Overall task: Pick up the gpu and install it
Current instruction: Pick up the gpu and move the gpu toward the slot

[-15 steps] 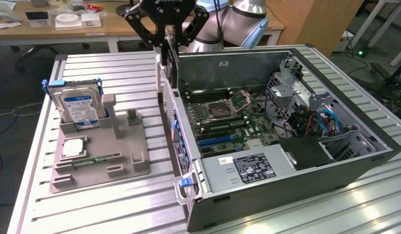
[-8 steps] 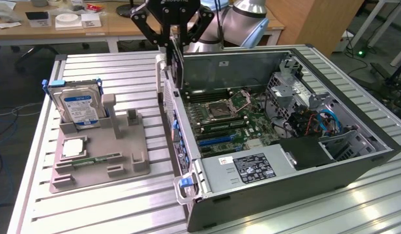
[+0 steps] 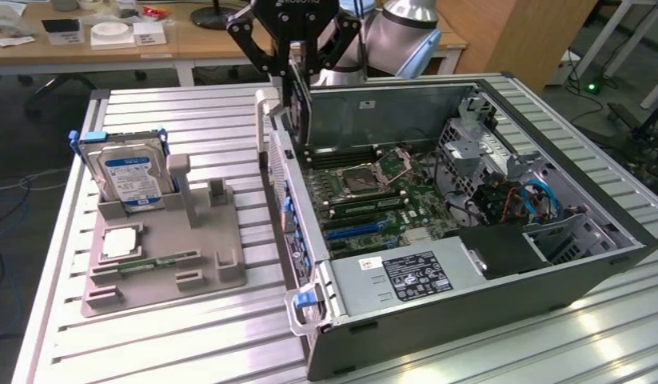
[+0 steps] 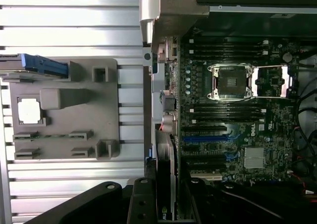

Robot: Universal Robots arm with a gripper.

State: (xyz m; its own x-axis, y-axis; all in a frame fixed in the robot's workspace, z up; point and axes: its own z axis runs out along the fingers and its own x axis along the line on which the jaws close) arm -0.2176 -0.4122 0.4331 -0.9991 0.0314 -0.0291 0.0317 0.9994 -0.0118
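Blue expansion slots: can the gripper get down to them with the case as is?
Probably yes. The case lies open, with nothing over the blue slots. The gripper, shut on the gpu, hangs above the case's rear wall, so clearance there looks tight.

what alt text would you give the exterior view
The claw holds the gpu upright on edge at the edge of the open computer case, well above the motherboard. On the exterior view's left, a grey holder carries a hard drive.
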